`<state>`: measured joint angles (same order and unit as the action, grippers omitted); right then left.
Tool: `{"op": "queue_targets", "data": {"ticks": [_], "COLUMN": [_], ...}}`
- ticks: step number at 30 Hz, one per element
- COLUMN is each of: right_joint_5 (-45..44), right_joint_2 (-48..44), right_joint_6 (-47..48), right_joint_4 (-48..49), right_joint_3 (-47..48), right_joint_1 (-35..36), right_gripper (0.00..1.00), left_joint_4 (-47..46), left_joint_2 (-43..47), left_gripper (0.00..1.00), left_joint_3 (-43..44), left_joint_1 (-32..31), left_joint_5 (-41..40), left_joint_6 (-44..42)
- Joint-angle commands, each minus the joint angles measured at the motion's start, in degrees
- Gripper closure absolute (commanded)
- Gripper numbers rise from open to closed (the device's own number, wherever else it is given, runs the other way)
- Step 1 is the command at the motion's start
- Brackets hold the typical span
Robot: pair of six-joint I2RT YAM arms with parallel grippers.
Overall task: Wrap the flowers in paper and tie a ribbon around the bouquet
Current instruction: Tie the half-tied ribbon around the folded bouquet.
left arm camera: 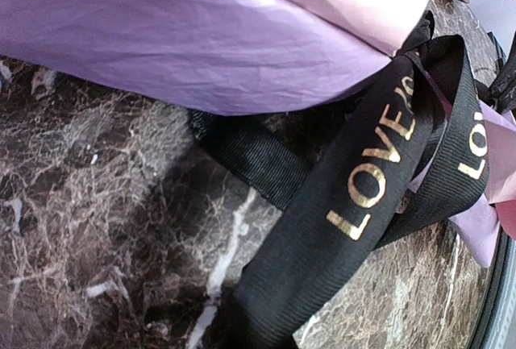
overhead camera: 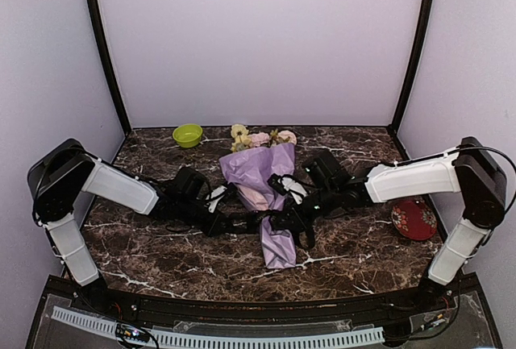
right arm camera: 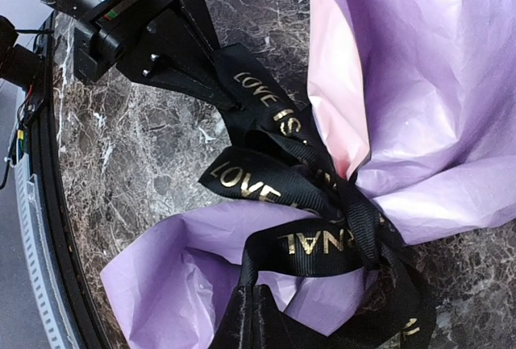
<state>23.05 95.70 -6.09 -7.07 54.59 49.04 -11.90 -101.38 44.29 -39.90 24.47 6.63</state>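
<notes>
The bouquet (overhead camera: 266, 192) lies mid-table, a cone of lilac paper (overhead camera: 262, 168) with the pink and yellow flowers (overhead camera: 260, 138) at its far, wide end. A black ribbon (right arm camera: 314, 240) with gold lettering is knotted round the cone's narrow waist, with loops showing. My left gripper (overhead camera: 228, 222) sits left of the waist and is shut on a ribbon tail (left arm camera: 363, 188); in the right wrist view its fingertips (right arm camera: 230, 99) pinch that tail. My right gripper (right arm camera: 260, 288) is shut on a ribbon loop just right of the waist (overhead camera: 289, 218). The stems are hidden inside the paper (right arm camera: 419, 59).
A green bowl (overhead camera: 187, 135) stands at the back left of the dark marble table (overhead camera: 161, 260). A red patterned plate (overhead camera: 414, 219) lies at the right, beside the right arm. The table's near edge runs well clear of my right gripper (right arm camera: 48, 204).
</notes>
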Motion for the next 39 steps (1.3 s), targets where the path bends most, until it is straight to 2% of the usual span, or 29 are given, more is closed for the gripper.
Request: {"op": "queue_targets", "data": {"ticks": [1,13,23,26,28,32,35,36,37,38,39], "right_joint_5": [-0.9,8.8,12.8,11.8,12.6,8.4,-2.8,-5.6,-7.5,-9.4,-10.9], "right_joint_2": [-1.7,-9.5,-5.6,-7.8,-10.9,-16.6,-15.6,-14.3,-12.3,-11.2,-10.3], "right_joint_6": [0.4,0.9,2.5,3.5,3.9,0.5,-1.2,0.3,1.4,1.9,2.5], "right_joint_4": [-0.1,-1.5,-2.4,-3.4,-2.9,-1.9,-5.6,-8.2,-10.0,-11.0,-11.5], "right_joint_3": [1.7,-2.1,-1.8,-2.1,-3.0,-6.2,-7.5,-7.0,-6.7,-6.8,-7.2], "right_joint_1": [0.3,1.5,4.7,4.4,3.0,-4.1,-8.8,-8.9,-8.7,-8.3,-7.8], "right_gripper": [1.0,1.0,0.98,0.7,0.6,0.53,0.5,0.4,0.16,0.02,0.0], "left_joint_4": [1.5,0.6,-0.4,-0.2,0.1,0.7,1.4,1.5,1.7,1.9,2.1], "left_joint_2": [1.6,0.9,-0.5,-0.5,-0.6,-0.6,-0.8,-0.8,-1.0,-0.8,-0.8], "left_gripper": [1.0,1.0,1.0,1.0,1.0,1.0,1.0,1.0,1.0,1.0,1.0], "left_joint_3": [-1.4,-2.3,-2.0,-2.0,-1.7,-1.3,-0.7,-0.6,-0.5,-0.5,-0.4], "left_joint_1": [0.9,3.1,3.3,3.4,3.3,3.5,3.5,3.5,3.5,3.5,3.5], "left_joint_5": [-0.8,-0.7,0.1,0.3,0.2,0.4,0.4,0.4,0.3,0.3,0.1], "left_joint_6": [-0.4,0.1,0.7,0.7,0.4,0.0,-0.2,-0.3,-0.4,-0.4,-0.4]}}
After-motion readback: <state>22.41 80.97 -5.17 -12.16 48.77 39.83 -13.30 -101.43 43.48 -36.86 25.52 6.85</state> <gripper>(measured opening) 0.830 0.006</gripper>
